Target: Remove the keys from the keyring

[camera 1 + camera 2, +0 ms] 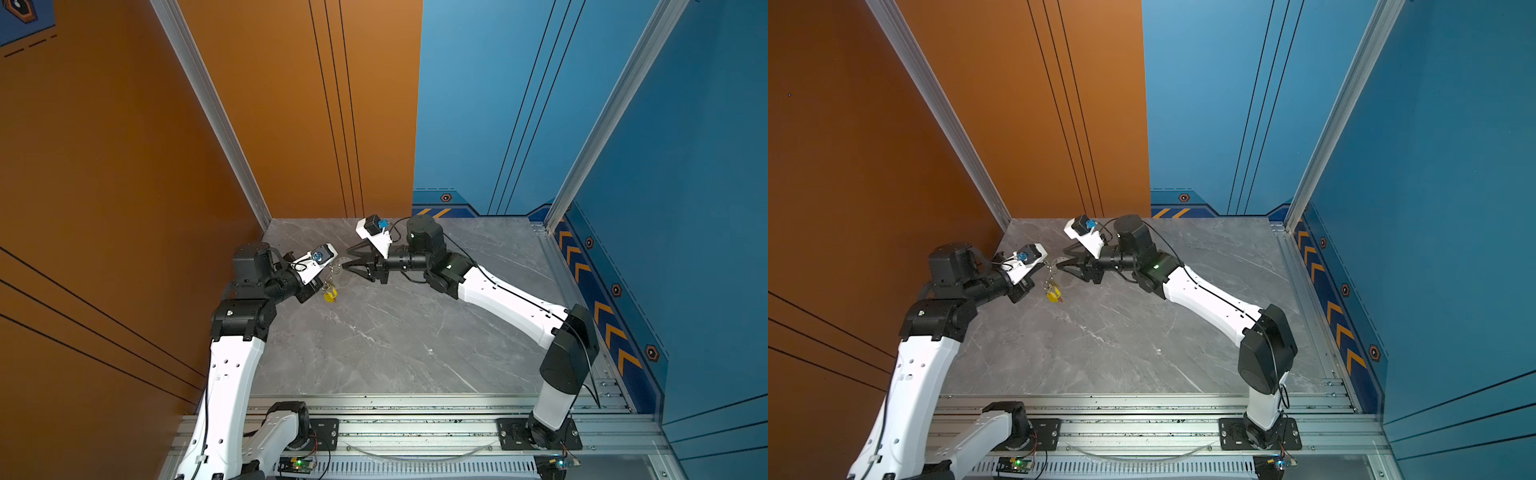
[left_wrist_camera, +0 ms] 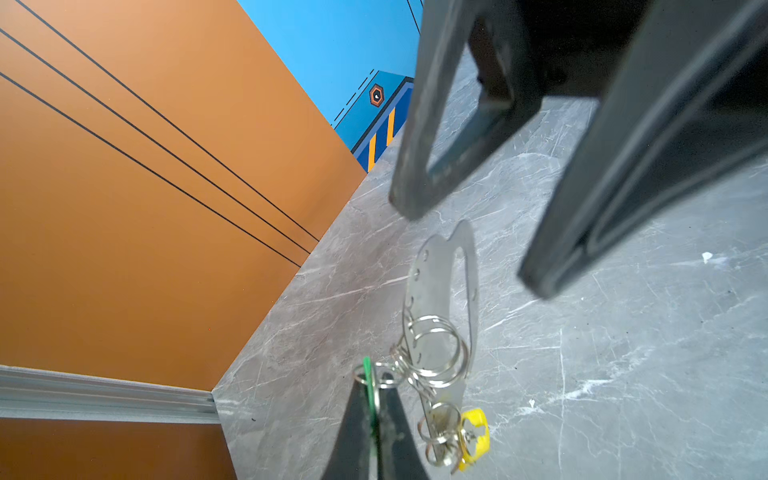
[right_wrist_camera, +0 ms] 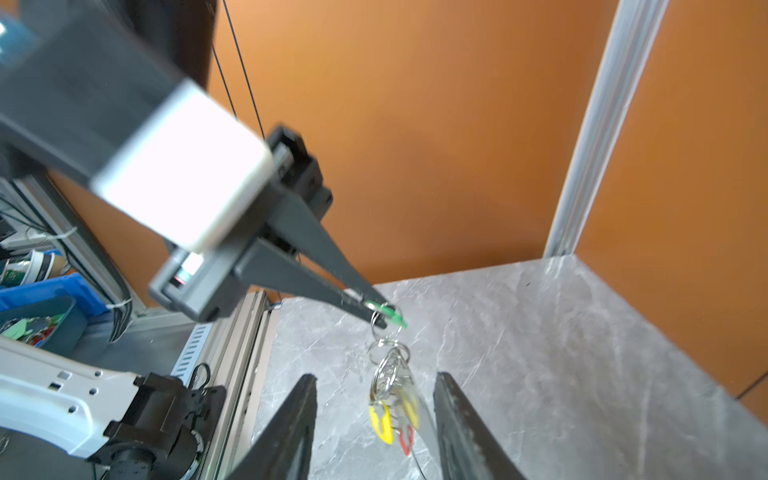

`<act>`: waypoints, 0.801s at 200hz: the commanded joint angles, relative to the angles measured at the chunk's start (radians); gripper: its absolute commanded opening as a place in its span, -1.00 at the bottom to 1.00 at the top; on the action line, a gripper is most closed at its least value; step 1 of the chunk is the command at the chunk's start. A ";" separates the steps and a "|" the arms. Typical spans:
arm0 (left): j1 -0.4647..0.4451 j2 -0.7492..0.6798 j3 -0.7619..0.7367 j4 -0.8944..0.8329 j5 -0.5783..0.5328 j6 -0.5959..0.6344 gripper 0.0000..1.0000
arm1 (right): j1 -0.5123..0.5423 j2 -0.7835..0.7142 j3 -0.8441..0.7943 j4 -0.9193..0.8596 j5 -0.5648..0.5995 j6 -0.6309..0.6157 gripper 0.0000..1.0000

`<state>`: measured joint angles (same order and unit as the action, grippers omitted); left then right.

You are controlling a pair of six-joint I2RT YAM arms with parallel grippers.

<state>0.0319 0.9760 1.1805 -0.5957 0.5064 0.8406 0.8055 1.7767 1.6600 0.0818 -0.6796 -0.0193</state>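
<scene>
Hanging from the left gripper (image 3: 384, 312), the whole bunch is off the desk (image 1: 395, 332) and all in one piece. That gripper is pinched tight on the green tag (image 3: 395, 318). From the tag's loop a chain of silver rings (image 2: 436, 353) runs to the keyring (image 2: 440, 291), the flat grey plate with the long cut-out, which dangles in the air between the two arms. A yellow tag (image 2: 473, 432) hangs from rings on the plate, and a red tag (image 3: 406, 440) shows just beside it. The right gripper (image 3: 376, 376) has its jaws apart, one on each side of the dangling plate, and I see no contact with it. No loose key lies on the desk in both top views. So I judge that nothing has come off yet: green, yellow and red are all left to free. The step in hand looks like getting a hold on the plate so the green one can be worked away.
</scene>
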 commanded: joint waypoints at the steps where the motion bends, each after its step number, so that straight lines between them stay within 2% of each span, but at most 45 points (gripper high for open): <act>1: 0.003 -0.017 0.003 -0.010 0.040 0.002 -1.00 | -0.026 -0.053 -0.014 0.018 0.017 -0.004 -0.03; 37: -0.003 -0.022 0.010 -0.026 0.115 0.018 -1.00 | -0.059 -0.036 -0.014 -0.032 0.033 -0.054 -0.04; 79: -0.030 -0.020 0.028 -0.054 0.118 0.039 -1.00 | -0.085 0.031 0.069 -0.180 0.039 -0.156 -0.04; 96: -0.046 -0.023 0.033 -0.084 0.125 0.080 -1.00 | -0.095 0.038 0.073 -0.180 0.044 -0.162 -0.04; 132: -0.096 -0.035 0.031 -0.129 0.089 0.142 -1.00 | -0.097 0.073 0.119 -0.204 0.038 -0.181 -0.03; 160: -0.138 -0.043 0.037 -0.153 0.053 0.199 -1.00 | -0.098 0.107 0.145 -0.245 -0.008 -0.206 -0.03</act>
<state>-0.0788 0.9539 1.1820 -0.7094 0.5777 0.9646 0.7086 1.8576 1.7550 -0.1051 -0.6525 -0.1822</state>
